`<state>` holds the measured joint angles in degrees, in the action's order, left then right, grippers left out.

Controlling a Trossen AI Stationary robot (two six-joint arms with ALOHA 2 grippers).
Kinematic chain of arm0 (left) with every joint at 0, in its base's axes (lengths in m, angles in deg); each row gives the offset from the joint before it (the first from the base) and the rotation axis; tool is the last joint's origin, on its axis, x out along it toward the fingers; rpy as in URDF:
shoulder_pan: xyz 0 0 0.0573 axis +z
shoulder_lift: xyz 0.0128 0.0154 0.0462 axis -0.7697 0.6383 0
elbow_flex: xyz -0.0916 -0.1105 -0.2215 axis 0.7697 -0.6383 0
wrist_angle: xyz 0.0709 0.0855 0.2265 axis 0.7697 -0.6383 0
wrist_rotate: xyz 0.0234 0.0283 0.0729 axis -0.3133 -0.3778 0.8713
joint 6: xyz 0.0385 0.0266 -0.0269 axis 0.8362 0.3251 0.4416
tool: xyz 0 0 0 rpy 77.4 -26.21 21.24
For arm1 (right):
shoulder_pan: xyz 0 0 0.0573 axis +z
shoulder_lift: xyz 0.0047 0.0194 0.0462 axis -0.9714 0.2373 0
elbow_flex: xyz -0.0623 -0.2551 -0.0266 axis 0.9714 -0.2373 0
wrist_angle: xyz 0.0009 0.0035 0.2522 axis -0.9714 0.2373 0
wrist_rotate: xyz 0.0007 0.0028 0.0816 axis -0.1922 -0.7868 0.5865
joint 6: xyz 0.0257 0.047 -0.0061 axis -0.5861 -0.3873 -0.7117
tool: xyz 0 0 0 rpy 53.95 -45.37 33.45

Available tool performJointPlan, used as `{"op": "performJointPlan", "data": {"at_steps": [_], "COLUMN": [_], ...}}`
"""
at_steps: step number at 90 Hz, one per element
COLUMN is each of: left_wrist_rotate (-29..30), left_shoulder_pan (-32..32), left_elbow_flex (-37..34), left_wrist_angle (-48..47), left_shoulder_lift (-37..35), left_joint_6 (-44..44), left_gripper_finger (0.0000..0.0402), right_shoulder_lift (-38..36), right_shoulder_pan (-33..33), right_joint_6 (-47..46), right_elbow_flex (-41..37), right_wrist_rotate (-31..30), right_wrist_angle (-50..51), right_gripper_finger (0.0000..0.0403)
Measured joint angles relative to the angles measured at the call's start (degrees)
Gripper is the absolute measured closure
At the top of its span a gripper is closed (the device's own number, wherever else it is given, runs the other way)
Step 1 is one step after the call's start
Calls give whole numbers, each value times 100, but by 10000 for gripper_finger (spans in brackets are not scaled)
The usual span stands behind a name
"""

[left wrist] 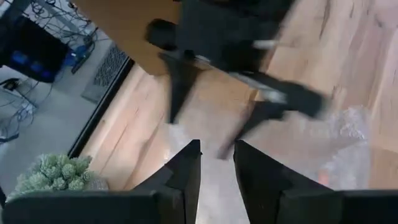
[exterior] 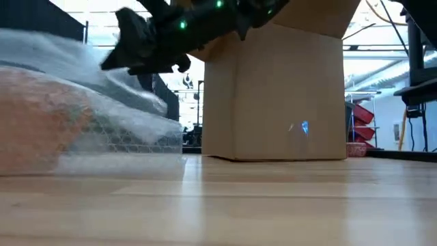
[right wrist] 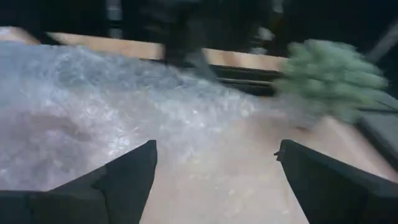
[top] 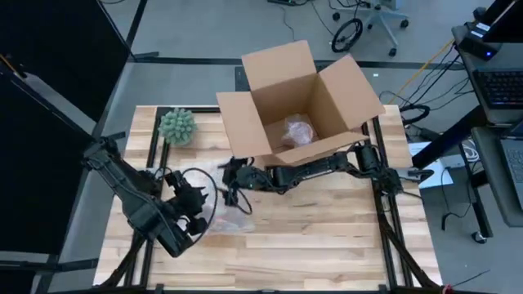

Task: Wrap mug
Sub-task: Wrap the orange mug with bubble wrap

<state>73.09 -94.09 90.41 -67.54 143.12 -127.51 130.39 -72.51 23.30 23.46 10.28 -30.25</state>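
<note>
Right wrist view, right gripper (right wrist: pixel 214 163) wide open, empty

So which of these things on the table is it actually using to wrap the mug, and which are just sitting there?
In use: bubble wrap bundled over an orange object, likely the mug; left gripper; right gripper.

Lying about: cardboard box, wrapped item inside it, green plant.

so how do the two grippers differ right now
The left gripper has its fingers close together with only a narrow gap, while the right gripper is spread wide open. The left one sits at the table's left side by the bubble wrap; the right one reaches in from the cardboard box side. Both are dark two-finger grippers hovering at the wrap.
</note>
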Motion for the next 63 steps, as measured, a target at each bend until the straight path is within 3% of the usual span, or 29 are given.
{"op": "performJointPlan", "data": {"at_steps": [17,33,45,63], "left_wrist_rotate": [-380,-718,-1121,-1453], "left_shoulder_pan": [-106,-153,-117,93], "left_elbow_flex": [-445,-1038,-1396,-1752], "left_wrist_angle": [615,1347,1784,1706], "left_shoulder_lift": [3,7,6,7], "left_joint_6": [-7,-11,-14,26], "left_gripper_finger": [317,317,317,317], "right_shoulder_lift": [-111,-362,-769,-1157], "right_shoulder_pan": [-182,-178,-176,-115], "right_joint_6": [-111,363,419,181], "right_elbow_flex": [0,0,0,0], "right_wrist_rotate": [57,64,62,106], "right_wrist_angle": [187,349,1092,2394], "right_gripper_finger": [81,81,81,81]}}
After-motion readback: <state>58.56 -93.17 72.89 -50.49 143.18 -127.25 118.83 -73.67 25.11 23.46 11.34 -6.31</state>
